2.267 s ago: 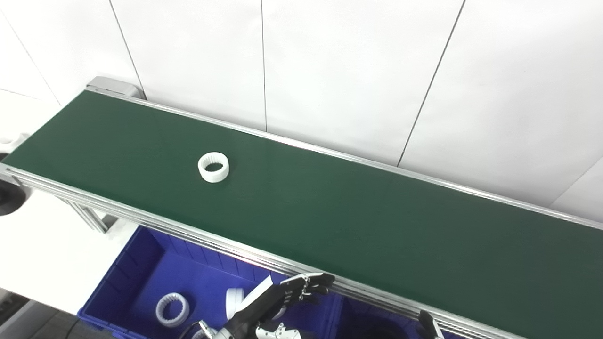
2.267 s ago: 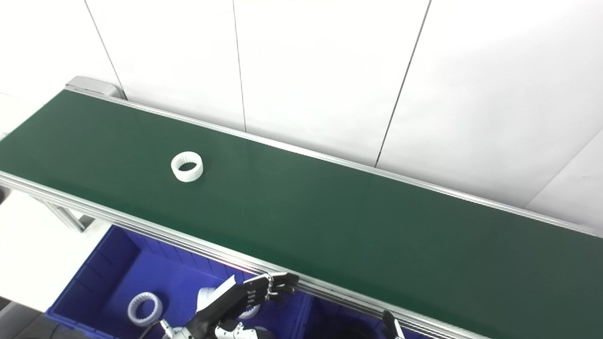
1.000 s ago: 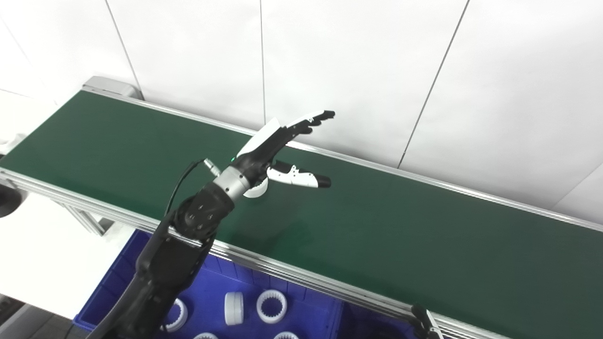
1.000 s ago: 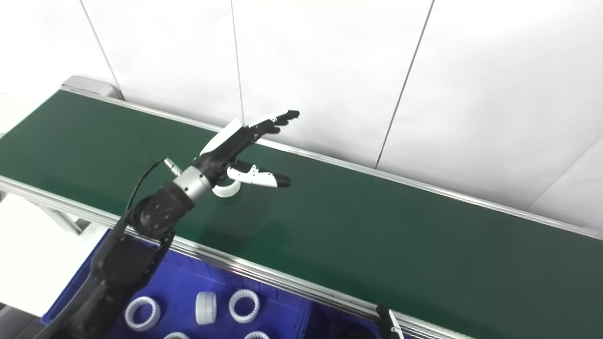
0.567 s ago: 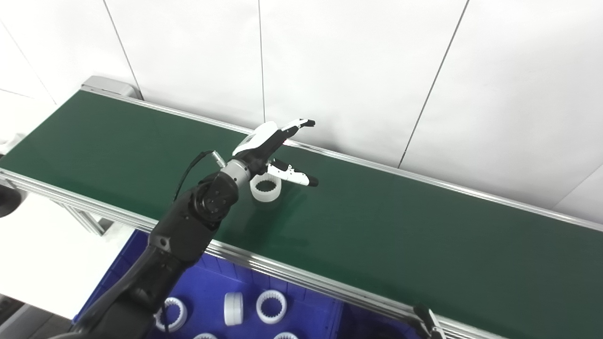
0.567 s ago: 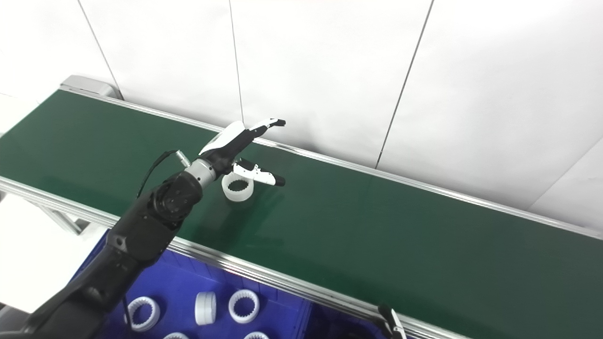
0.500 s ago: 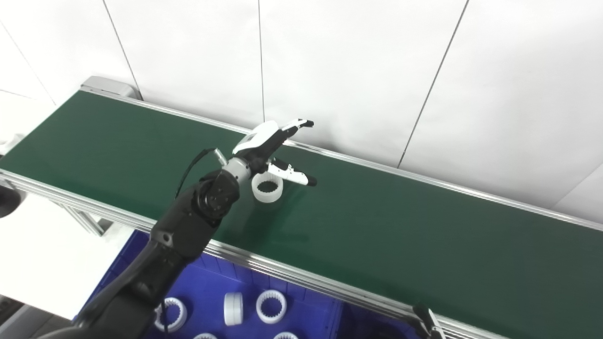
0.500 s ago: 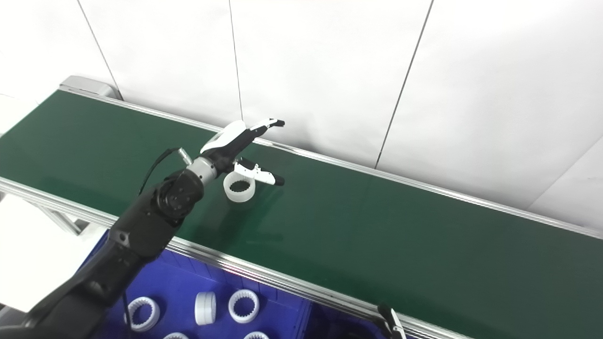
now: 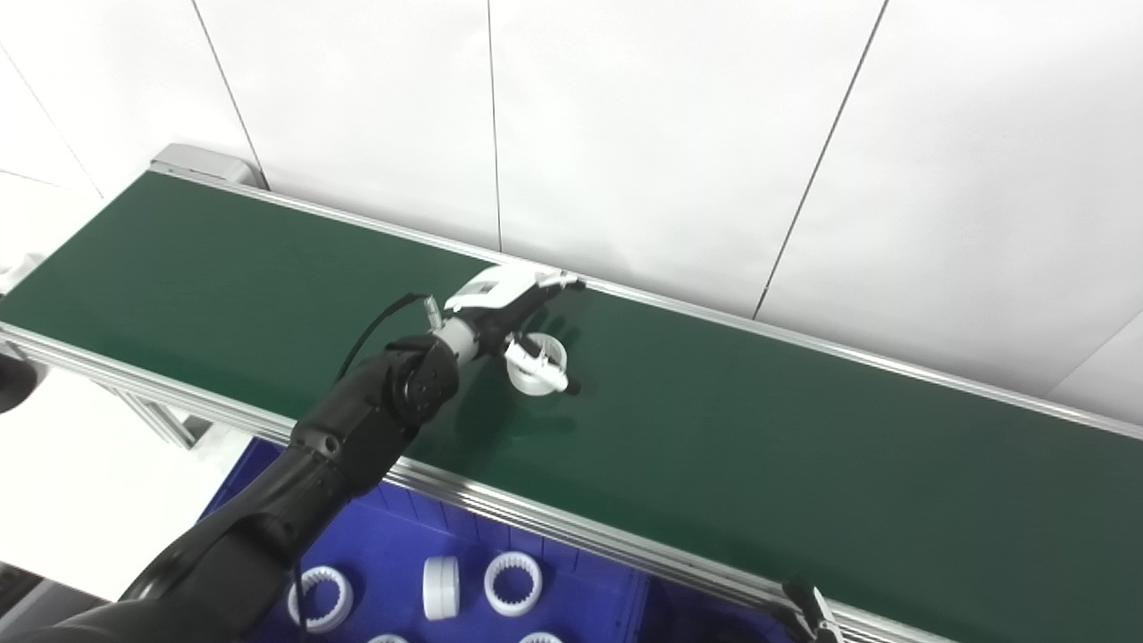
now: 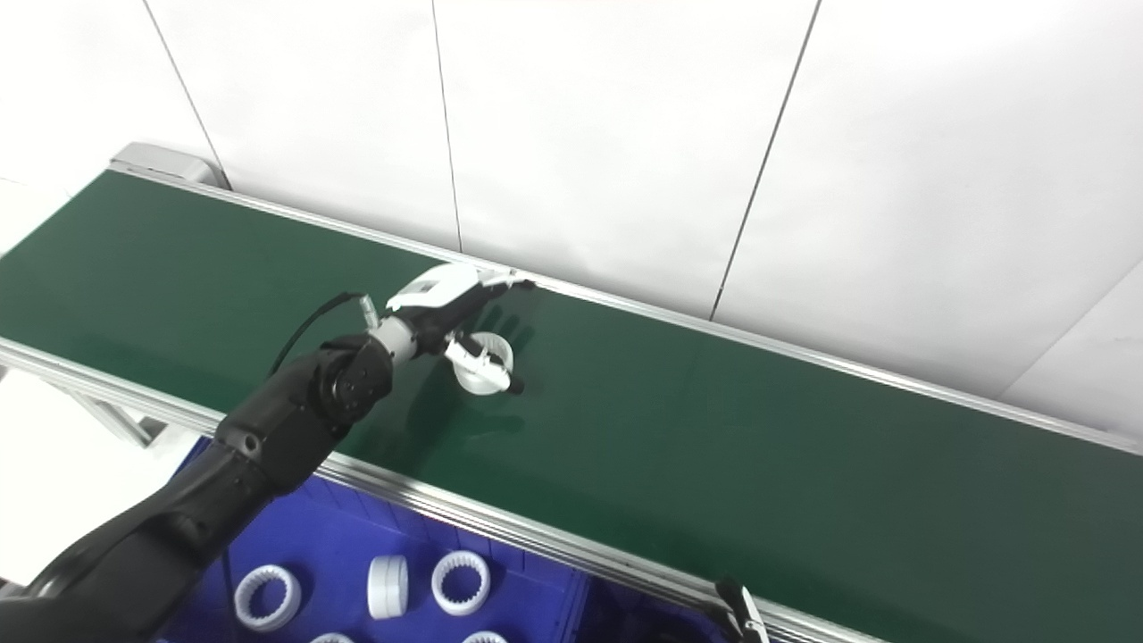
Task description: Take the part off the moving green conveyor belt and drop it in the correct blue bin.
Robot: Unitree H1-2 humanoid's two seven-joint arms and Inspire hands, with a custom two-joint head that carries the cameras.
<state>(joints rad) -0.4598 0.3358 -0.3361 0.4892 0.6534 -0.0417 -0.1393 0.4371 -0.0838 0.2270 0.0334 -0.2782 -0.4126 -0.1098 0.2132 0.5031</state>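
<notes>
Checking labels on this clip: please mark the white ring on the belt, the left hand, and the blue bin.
white ring (image 9: 541,384), left eye view: its near outer wall.
left hand (image 9: 516,314), left eye view: middle of the hand, over the ring.
blue bin (image 10: 536,600), right eye view: bare floor beside the rings inside.

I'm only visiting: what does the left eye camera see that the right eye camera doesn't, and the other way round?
Only the left eye view: a dark round thing at the picture's left edge, below the belt's end.

Only the right eye view: nothing of its own that I can make out; it just looks from slightly to one side.

Both: the green conveyor belt, the left hand set around the white ring lying on it, the blue bin below holding more white rings, and a dark tip of the right hand at the bottom edge.
</notes>
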